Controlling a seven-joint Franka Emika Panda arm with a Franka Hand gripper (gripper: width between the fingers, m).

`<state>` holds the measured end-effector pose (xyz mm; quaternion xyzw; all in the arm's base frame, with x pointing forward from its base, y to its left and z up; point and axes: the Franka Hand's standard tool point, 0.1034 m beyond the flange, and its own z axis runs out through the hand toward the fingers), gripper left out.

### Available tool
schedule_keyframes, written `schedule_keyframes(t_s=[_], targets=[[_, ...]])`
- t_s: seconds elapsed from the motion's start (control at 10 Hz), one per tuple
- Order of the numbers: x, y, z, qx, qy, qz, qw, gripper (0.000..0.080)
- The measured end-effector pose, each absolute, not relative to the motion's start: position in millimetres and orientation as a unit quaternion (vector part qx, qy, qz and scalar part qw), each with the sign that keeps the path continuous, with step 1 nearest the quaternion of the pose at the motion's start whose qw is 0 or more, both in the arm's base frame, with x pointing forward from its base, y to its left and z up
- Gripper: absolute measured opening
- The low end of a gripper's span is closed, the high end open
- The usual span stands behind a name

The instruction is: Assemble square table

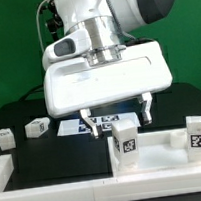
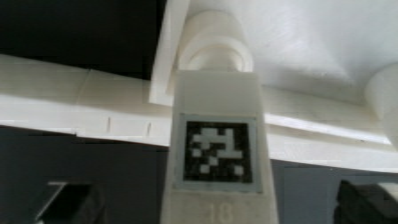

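Since my gripper (image 1: 117, 118) hangs jaws apart, leg (image 1: 125, 141) at its 6 o'clock, I'd stay centred, travel straight vertically.

A matte black tabletop (image 1: 59, 153) fills the lower scene. Behind its far edge a plain green backdrop (image 1: 10, 68) rises as the only wall in sight, showing on both sides in the exterior view. Toward the back of the tabletop the marker board (image 1: 71, 125) lies flat, low white bars (image 1: 3, 171) edge the tabletop's near side, and the light over the tabletop is soft and even, brightest on those bars.
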<state>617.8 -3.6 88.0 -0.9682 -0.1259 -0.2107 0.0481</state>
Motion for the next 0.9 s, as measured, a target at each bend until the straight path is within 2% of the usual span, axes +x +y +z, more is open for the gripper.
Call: schedule_keyframes(t_s=[0.2, 0.3, 0.5, 0.9], targets=[[629.2, 3.3, 95.3, -0.973, -0.123, -0.178, 0.076, 0.0648], [637.5, -0.4, 99.5, -0.973, -0.121, -0.183, 0.075, 0.0648], [634.5, 16.0, 99.1, -0.982, -0.109, -0.112, 0.108, 0.0648], [627.1, 8.7, 92.5, -0.982, -0.141, 0.007, 0.129, 0.0648]])
